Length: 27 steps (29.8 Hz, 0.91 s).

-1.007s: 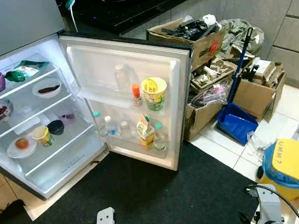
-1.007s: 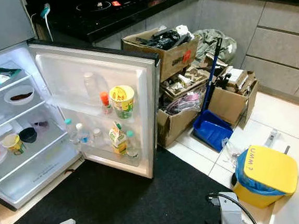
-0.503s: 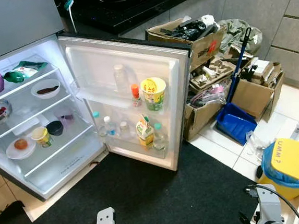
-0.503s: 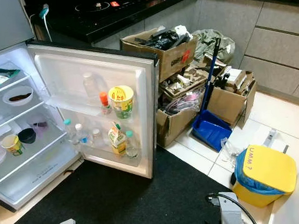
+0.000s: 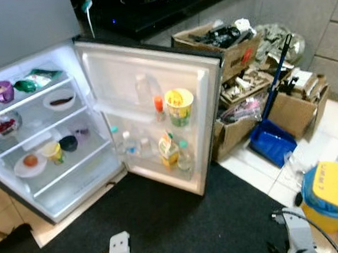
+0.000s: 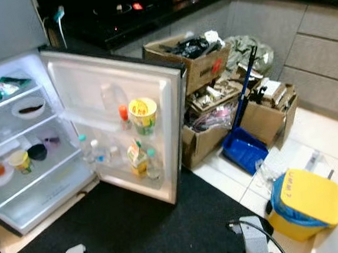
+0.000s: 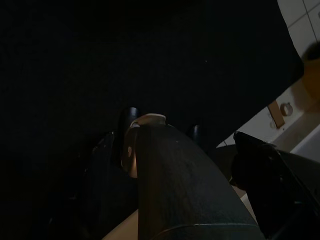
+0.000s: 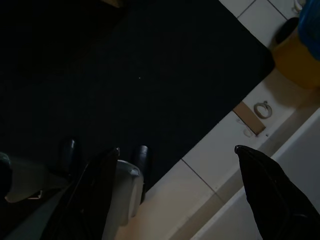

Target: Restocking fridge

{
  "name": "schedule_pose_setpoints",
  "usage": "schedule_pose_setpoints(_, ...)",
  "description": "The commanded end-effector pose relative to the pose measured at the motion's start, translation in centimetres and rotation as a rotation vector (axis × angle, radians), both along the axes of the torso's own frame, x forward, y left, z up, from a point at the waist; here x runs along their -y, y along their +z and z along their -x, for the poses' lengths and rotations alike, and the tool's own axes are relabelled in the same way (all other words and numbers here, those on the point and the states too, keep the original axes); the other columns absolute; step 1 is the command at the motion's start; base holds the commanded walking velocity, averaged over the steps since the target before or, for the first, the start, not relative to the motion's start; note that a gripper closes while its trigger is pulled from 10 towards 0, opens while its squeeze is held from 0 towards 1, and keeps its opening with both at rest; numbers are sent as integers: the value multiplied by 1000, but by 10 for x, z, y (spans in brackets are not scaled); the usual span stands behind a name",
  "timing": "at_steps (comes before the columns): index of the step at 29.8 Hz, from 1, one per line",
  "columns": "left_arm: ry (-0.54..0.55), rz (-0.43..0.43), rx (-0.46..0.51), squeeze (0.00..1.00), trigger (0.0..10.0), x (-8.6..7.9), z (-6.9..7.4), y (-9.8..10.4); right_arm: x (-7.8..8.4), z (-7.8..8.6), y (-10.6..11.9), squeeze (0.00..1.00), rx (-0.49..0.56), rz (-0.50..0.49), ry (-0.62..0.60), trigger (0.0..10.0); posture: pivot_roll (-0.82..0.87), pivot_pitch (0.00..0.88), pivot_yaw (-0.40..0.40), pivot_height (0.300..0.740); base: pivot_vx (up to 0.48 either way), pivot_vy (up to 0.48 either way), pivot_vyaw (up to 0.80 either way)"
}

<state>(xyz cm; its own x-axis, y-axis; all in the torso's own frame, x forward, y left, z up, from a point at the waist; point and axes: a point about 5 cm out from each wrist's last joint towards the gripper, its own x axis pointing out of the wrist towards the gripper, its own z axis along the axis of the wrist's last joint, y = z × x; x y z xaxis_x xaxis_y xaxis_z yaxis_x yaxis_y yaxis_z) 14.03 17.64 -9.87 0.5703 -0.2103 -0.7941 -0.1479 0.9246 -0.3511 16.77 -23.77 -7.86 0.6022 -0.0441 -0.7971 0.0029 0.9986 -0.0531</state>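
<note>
The fridge [image 5: 51, 196] stands open on my left, its door [image 5: 123, 71] swung out towards me. The door racks hold a yellow cup [image 5: 179, 105], an orange-capped bottle [image 5: 159, 106], a juice carton [image 5: 168, 150] and small water bottles [image 5: 129, 145]. On the shelves sit a purple bowl [image 5: 0, 91], a green bag [image 5: 35, 80], a white bowl [image 5: 59, 100], a plate [image 5: 30, 163] and a paper cup [image 5: 54, 152]. Both arms hang low over the black mat. My right gripper [image 8: 172, 149] is open and holds nothing. My left gripper [image 7: 172, 137] is open too, in deep shade.
Open cardboard boxes [image 5: 233, 50] full of clutter stand right of the door, with a blue dustpan [image 5: 271, 144] leaning on them. A yellow-lidded bin [image 5: 335, 198] sits on the tiles at the right. The black mat [image 5: 183, 220] lies before the fridge. A dark cooktop counter [image 5: 146, 4] runs behind.
The whole picture has shifted slightly and blurred, so the camera moved. Nothing in the fridge or on the floor has changed place.
</note>
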Motion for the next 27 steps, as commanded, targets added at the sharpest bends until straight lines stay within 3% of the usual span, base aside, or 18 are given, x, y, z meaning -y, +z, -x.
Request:
schedule_pose_setpoints(1,12,-7,-1,0,10000,-4,1,0,0,1,-1,0,-9,7,6,10000,-63,0,0,740,0,0,0)
schedule_pose_setpoints(15,4,-12,24,0,10000,-2,-6,3,-5,3,-3,0,-33,15,51,10000,-65,0,3,740,0,0,0)
schedule_pose_setpoints(27,1,-13,26,0,10000,-1,-7,3,-6,4,-4,0,-37,6,60,10000,-65,0,3,740,0,0,800)
